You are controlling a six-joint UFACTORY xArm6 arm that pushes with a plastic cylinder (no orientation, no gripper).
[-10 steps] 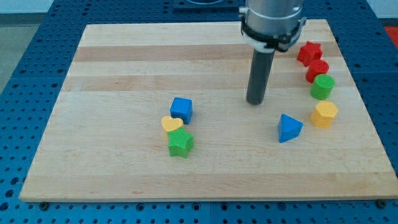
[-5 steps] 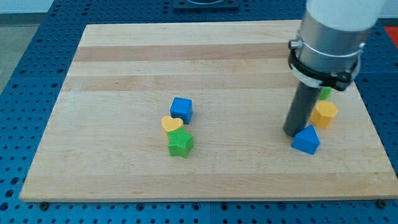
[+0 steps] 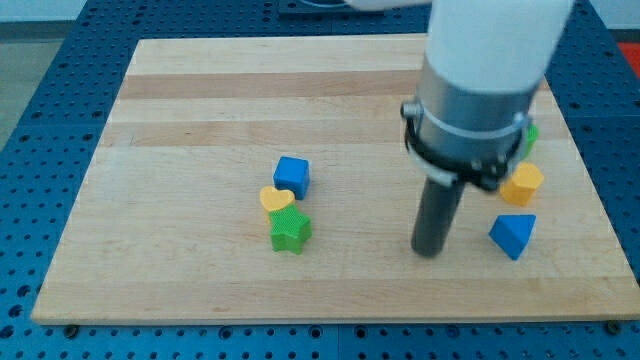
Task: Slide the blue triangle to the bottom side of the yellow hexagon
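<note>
The blue triangle (image 3: 513, 234) lies on the wooden board (image 3: 200, 110) at the view's lower right. The yellow hexagon (image 3: 523, 184) sits just above it, partly hidden by my arm. My tip (image 3: 429, 251) rests on the board to the left of the blue triangle, a clear gap away, not touching it.
A blue cube (image 3: 292, 176), a yellow heart (image 3: 276, 199) and a green star (image 3: 290, 231) cluster at the board's middle left. A green block (image 3: 528, 137) peeks out behind my arm at the right. The red blocks are hidden by the arm.
The blue triangle slid right and down to below the yellow hexagon. My tip then moved left and down, away from the triangle.
</note>
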